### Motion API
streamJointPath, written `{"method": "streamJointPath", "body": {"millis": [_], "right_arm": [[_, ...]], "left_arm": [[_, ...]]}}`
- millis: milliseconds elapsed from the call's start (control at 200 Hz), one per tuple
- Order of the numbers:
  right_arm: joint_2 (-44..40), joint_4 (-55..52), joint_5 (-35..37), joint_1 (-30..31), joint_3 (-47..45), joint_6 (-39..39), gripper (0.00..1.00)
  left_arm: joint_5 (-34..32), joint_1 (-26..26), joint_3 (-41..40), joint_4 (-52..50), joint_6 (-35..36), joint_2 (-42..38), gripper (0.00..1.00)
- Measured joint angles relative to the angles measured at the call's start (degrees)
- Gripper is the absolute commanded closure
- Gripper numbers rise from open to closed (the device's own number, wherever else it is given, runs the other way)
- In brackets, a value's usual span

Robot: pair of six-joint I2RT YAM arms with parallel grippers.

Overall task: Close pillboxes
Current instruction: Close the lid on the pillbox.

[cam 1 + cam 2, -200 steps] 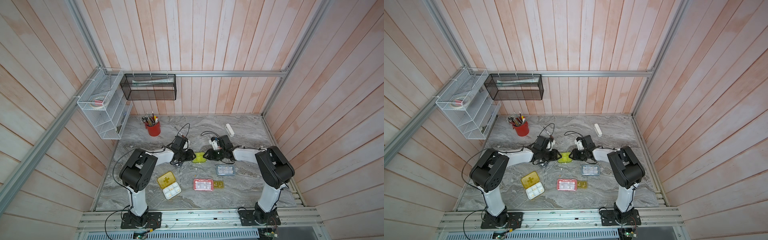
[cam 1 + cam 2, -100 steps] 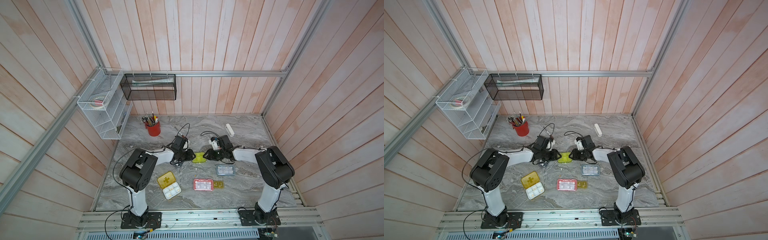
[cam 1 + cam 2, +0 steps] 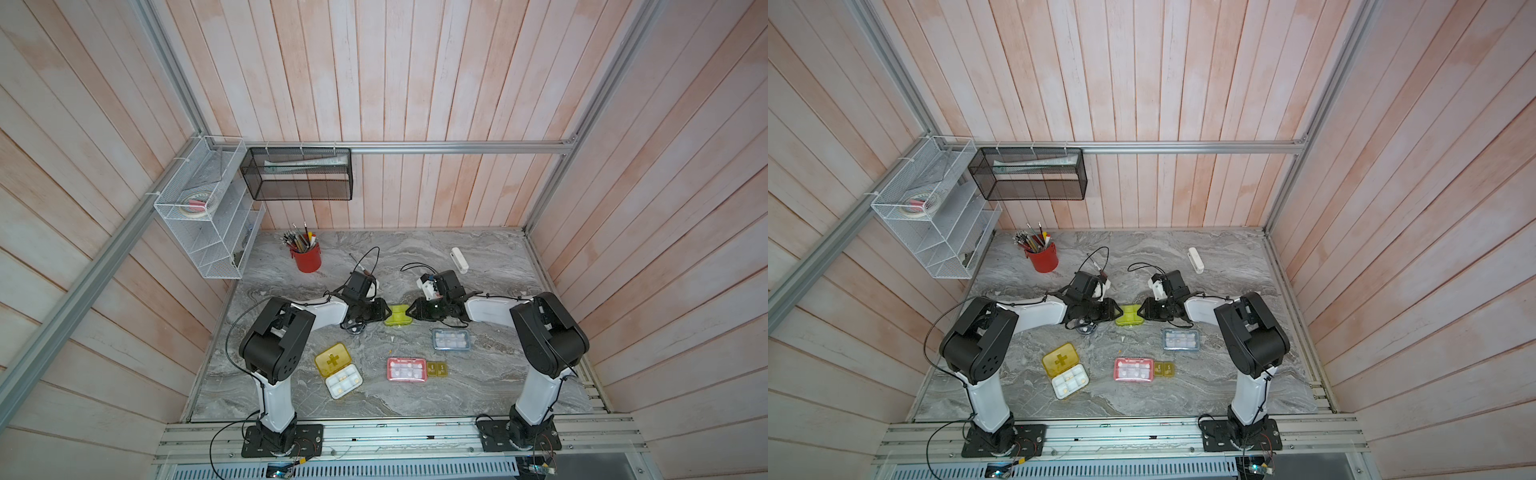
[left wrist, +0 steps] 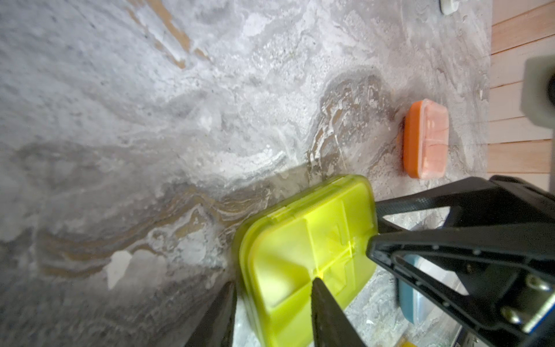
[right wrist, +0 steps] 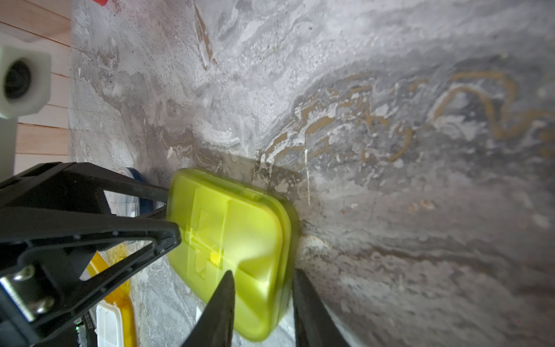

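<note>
Looking down in both top views: lime-green pillbox [image 3: 399,315] [image 3: 1128,314] at the middle of the worktop [image 3: 478,390], pinched between left gripper [image 3: 384,311] and right gripper [image 3: 413,309], arms reaching inward from opposite sides. Nearer the arm bases: yellow pillbox [image 3: 333,360] lying open, cross-marked lid flat beside its white tray; pink pillbox [image 3: 406,369] just beside small amber pillbox [image 3: 437,369]; blue-grey pillbox [image 3: 451,339] near the right arm. Toward the back wall, well apart from the boxes: red cup of pens [image 3: 307,257] and white bar [image 3: 459,259].

Left wrist view: left gripper [image 4: 270,312] clamped on one end of the lime-green pillbox [image 4: 300,240], box edge between the two fingers, one finger lying across the lid. Right gripper [image 4: 375,228] clamped on the opposite end in the same manner. Lid down on the base, seam visible along the edge; latched or not, cannot tell. Orange pillbox [image 4: 425,138] alone on the worktop beyond, near the wooden wall.

Right wrist view: same hold seen from the other side, right gripper [image 5: 264,306] closed on the near end, left gripper [image 5: 172,214] on the far end. Behind the left gripper, dark round pillbox [image 5: 132,204], partly hidden. Yellow pillbox [image 5: 123,303] at the frame's edge, blurred.
</note>
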Motion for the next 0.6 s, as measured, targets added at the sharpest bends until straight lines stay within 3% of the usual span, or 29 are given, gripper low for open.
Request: {"method": "streamJointPath", "body": {"millis": [600], "right_arm": [[-6.4, -4.0, 1.0, 0.1, -1.8, 0.3, 0.54]], "left_arm": [[-1.5, 1.6, -0.2, -5.0, 0.2, -3.3, 0.48]]}}
